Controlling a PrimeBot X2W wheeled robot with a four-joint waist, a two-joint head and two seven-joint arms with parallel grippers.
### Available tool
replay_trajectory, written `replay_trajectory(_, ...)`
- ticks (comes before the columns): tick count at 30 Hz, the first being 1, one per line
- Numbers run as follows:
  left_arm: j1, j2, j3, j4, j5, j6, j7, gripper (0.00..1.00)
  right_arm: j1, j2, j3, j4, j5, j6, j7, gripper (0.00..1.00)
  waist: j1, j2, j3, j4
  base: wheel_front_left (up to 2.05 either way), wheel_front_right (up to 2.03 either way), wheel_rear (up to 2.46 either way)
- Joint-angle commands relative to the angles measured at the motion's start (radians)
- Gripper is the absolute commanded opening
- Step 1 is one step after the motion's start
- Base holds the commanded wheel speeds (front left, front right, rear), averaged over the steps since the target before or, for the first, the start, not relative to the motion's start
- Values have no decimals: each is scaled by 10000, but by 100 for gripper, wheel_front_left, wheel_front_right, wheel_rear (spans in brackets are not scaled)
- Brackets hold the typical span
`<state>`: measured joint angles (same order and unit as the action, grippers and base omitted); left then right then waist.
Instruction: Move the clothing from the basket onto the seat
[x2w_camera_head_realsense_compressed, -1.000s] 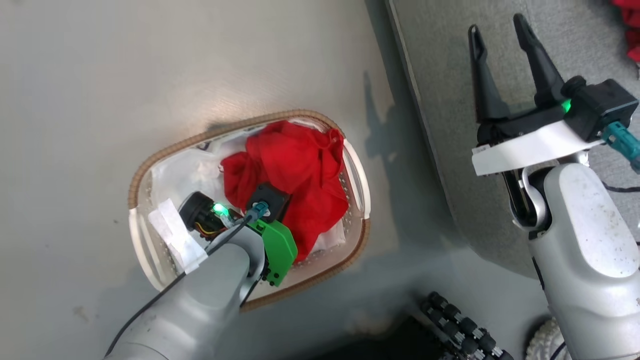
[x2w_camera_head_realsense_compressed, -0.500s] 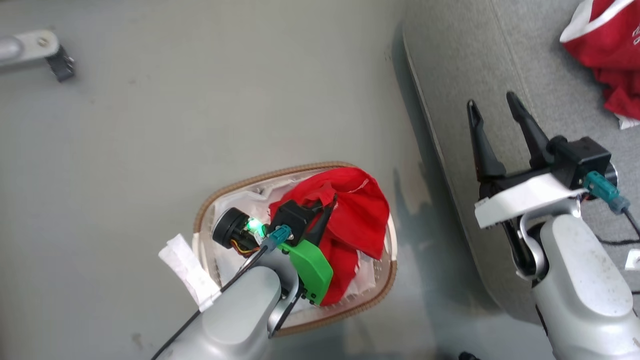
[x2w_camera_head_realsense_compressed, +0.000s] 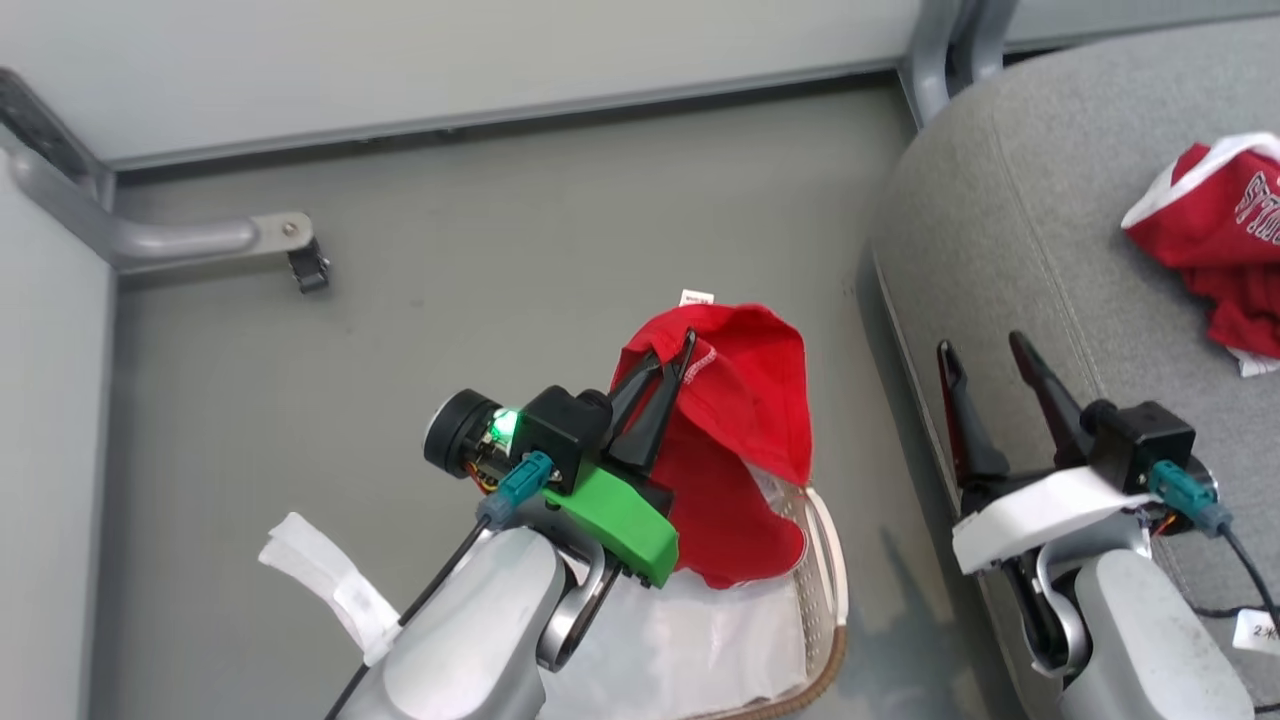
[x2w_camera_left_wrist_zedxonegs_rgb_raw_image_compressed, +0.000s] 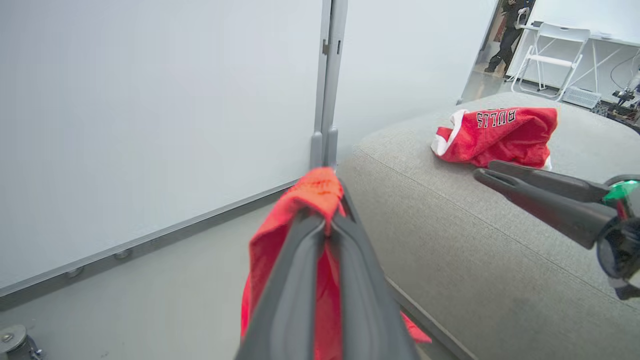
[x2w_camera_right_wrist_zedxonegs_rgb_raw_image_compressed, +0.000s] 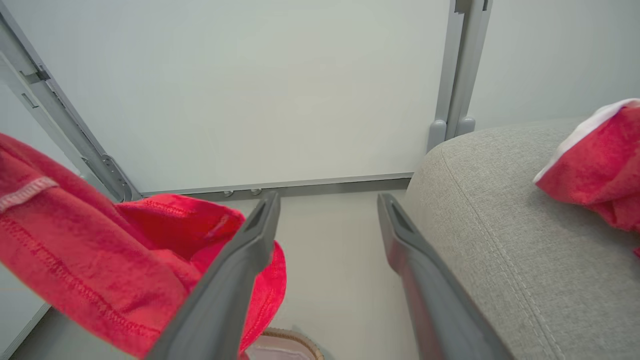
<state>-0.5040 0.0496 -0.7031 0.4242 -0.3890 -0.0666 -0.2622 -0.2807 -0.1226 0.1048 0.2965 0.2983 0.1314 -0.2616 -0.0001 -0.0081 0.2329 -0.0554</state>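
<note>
Clothing (x2w_camera_head_realsense_compressed: 745, 420), one red garment | clamped between left gripper (x2w_camera_head_realsense_compressed: 676, 352) tips, hanging above basket (x2w_camera_head_realsense_compressed: 838, 600) for carry to seat (x2w_camera_head_realsense_compressed: 1000, 250) | right gripper (x2w_camera_head_realsense_compressed: 985, 350) spread, empty | another red garment (x2w_camera_head_realsense_compressed: 1215, 235) already on seat

Grey floor (x2w_camera_head_realsense_compressed: 500, 250), white wall panel (x2w_camera_head_realsense_compressed: 400, 60), metal support foot (x2w_camera_head_realsense_compressed: 200, 238)

A plain red garment (x2w_camera_head_realsense_compressed: 745, 400) hung crumpled, pinched in the left gripper (x2w_camera_head_realsense_compressed: 680, 350), over the white, brown-rimmed basket (x2w_camera_head_realsense_compressed: 835, 640) at 6 o'clock. The grey seat (x2w_camera_head_realsense_compressed: 1000, 230) lay at 3 o'clock. On it, at 2 o'clock, a white-trimmed red lettered garment (x2w_camera_head_realsense_compressed: 1220, 230) sat bunched.
</note>
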Motion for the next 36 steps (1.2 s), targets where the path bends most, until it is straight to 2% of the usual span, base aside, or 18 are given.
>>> replay_trajectory(1, 173, 21, 167, -259, 90, -54, -35, 0, 280, 17, -2, 53, -70, -14, -49, 100, 1, 81, -904, 545, 0, 0, 0)
replay_trajectory(9, -226, 21, 734, -1191, 304, -130, -36, 0, 844, 245, 124, 190, -86, -14, -49, 100, 1, 81, -1626, 570, 0, 0, 0)
replay_trajectory(20, -806, 22, 938, -1520, 168, -60, -36, 0, 1358, 374, 569, 315, -186, -14, -49, 100, 1, 81, -2130, 680, 0, 0, 0)
replay_trajectory(26, -945, 21, 738, -1744, 27, -23, -36, 0, 1206, -5, 2138, 302, -203, -14, -49, 100, 1, 81, -2157, 875, 0, 0, 0)
replay_trajectory(33, -1049, 21, 466, -1981, -147, 80, -36, 0, 277, -438, 4011, 623, 280, -14, -49, 100, 1, 81, -2114, 1189, 0, 0, 0)
replay_trajectory(36, -1005, 24, 298, -2063, -250, 144, -36, 0, -210, -429, 4634, 730, 429, -14, -50, 100, 1, 81, -2098, 1321, 0, 0, 0)
